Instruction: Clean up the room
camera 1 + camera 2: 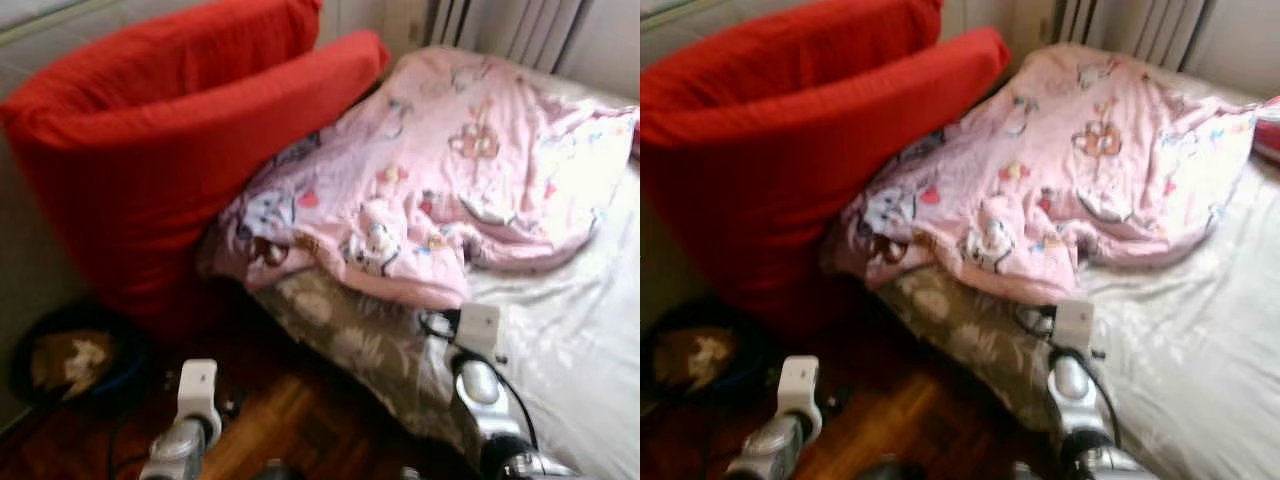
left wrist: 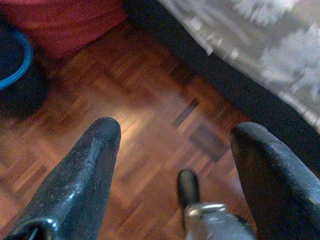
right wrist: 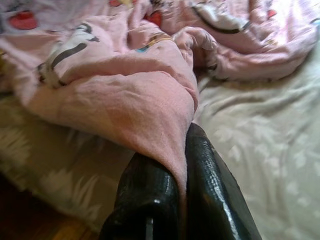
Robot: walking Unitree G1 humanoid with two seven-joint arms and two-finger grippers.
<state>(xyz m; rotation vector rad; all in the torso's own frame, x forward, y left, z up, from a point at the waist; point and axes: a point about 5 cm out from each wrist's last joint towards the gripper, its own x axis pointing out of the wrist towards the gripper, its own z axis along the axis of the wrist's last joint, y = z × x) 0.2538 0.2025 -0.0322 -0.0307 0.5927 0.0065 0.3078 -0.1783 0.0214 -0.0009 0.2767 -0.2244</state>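
Note:
A pink blanket [image 1: 440,170] with cartoon prints lies crumpled over the head end of the bed [image 1: 580,330]. My right gripper [image 3: 181,172] is at the blanket's near edge, shut on a fold of the pink blanket [image 3: 150,115] pinched between its black fingers [image 3: 210,195]. In the eye views the right arm [image 1: 478,370] reaches over the bed's edge to that hem. My left gripper [image 2: 175,150] hangs open above the wooden floor [image 2: 150,115], with nothing between its fingers [image 2: 85,175].
One big folded red cushion leans against the wall beside the bed. A dark round basket with a blue rim [image 1: 70,355] sits on the floor at left. A grey floral sheet [image 1: 350,330] hangs over the bed's side. A grey curtain hangs behind.

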